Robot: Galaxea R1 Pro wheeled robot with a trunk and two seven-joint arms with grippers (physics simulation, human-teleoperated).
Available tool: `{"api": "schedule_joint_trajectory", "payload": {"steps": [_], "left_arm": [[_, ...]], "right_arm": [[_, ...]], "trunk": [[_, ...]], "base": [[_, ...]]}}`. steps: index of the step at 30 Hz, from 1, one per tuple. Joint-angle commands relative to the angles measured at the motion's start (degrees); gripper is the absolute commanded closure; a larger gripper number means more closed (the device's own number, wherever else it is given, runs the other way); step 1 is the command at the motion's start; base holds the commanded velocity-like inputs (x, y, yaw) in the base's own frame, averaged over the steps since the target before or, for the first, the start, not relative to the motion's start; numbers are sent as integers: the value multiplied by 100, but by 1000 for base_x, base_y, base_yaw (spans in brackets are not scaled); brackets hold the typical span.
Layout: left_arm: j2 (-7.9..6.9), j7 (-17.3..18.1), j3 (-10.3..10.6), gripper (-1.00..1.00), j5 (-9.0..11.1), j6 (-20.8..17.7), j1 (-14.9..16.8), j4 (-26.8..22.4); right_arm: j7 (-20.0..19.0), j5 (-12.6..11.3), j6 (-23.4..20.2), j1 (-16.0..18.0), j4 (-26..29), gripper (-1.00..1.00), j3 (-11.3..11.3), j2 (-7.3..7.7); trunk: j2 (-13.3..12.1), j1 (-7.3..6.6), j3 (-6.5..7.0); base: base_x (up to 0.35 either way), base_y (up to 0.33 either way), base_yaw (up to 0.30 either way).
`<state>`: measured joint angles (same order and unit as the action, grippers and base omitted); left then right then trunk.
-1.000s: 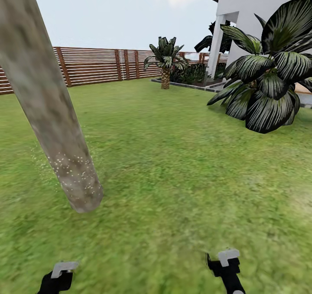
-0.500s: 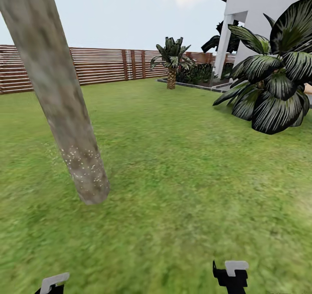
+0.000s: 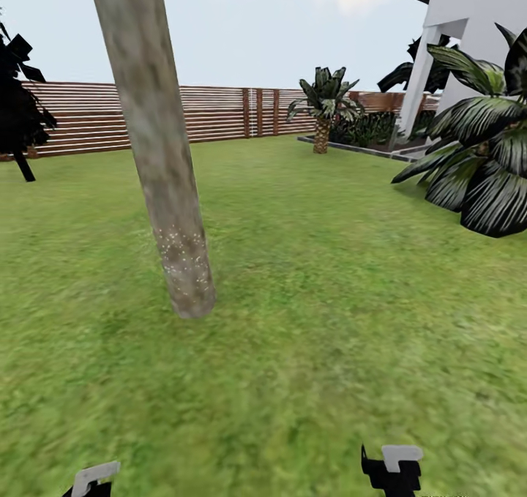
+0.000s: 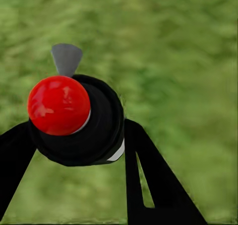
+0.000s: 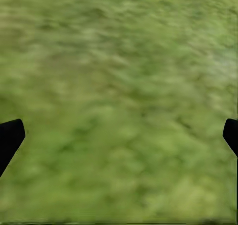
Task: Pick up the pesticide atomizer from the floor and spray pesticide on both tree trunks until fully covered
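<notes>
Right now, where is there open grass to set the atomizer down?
Open grass runs between the speckled tree trunk and the big-leafed bush, back to the fence. It is tighter beside the bush and at the trunk's base.

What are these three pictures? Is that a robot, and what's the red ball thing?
Yes, it's a robot in a computer-made garden. The big picture comes from a camera on its head, looking over the grass at a tall tree trunk with tiny pale spray specks low down. A wooden fence and a white house stand behind. The other two pictures come from cameras on its wrists. The left gripper is its hand with two black fingers, closed around the pesticide atomizer, a black sprayer with a red top. The right gripper is open, holding nothing, with grass beneath it.
</notes>
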<state>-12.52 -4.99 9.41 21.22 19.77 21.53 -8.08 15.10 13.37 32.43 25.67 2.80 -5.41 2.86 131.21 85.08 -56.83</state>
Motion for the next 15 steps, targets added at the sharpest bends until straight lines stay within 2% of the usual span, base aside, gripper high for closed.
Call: {"api": "schedule_joint_trajectory", "payload": {"steps": [1, 4, 15], "left_arm": [[0, -1, 0, 100, 3, 0, 0, 0], [-2, 3, 0, 100, 4, 0, 0, 0], [3, 6, -1, 100, 16, 0, 0, 0]], "right_arm": [[1, 4, 0, 0, 0, -100, 3, 2], [2, 8, 2, 0, 1, -100, 4, 2], [2, -1, 0, 0, 1, -100, 5, -46]], "trunk": [[0, 0, 5], [0, 0, 15], [0, 0, 18]], "base": [[-286, -154, 251], [-91, -42, 266], [-3, -1, 280]]}}
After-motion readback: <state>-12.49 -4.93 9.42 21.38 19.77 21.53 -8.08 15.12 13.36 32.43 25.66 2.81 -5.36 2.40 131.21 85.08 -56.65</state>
